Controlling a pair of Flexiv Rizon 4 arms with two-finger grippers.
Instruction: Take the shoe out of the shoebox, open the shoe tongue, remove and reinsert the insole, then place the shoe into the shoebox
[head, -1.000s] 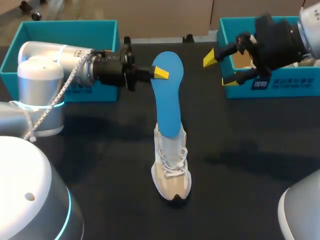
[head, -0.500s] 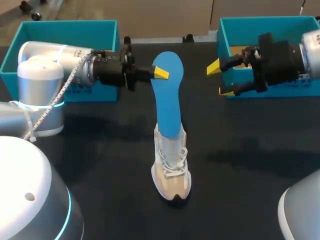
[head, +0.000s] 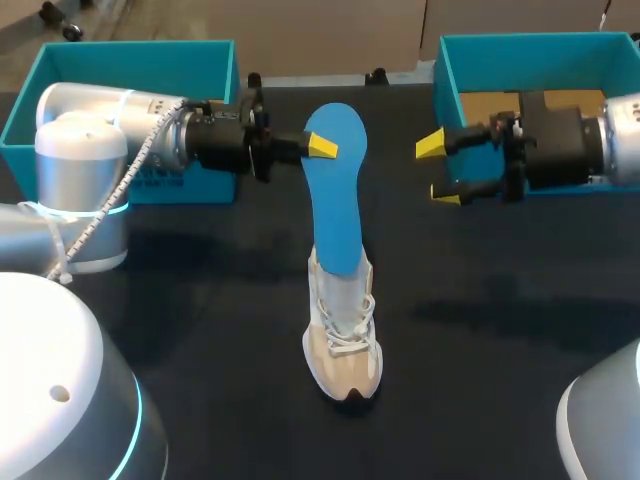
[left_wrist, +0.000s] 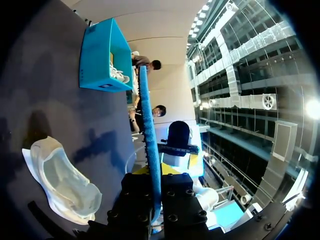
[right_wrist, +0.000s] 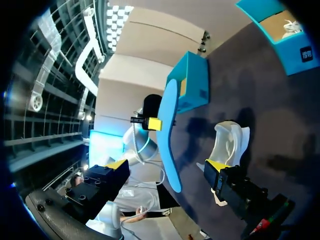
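Right tool (head: 438, 170), fingers spread, has moved down at the shoebox (head: 445, 60) front; a gap to the insole remains. Left tool (head: 318, 145) is unchanged, pinching the insole's upper end. The lower end hangs in the air above the shoe (head: 343, 340), mid-surface (head: 200, 300). Left wrist view shows the insole edge-on. Open surface lies all round the shoe.

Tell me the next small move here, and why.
Probably bring the open right gripper down toward the shoe to steady it. The left gripper is shut on the top of the blue insole, whose lower end is in the air, clear of the shoe. Nothing holds the shoe itself, and the right gripper is empty.
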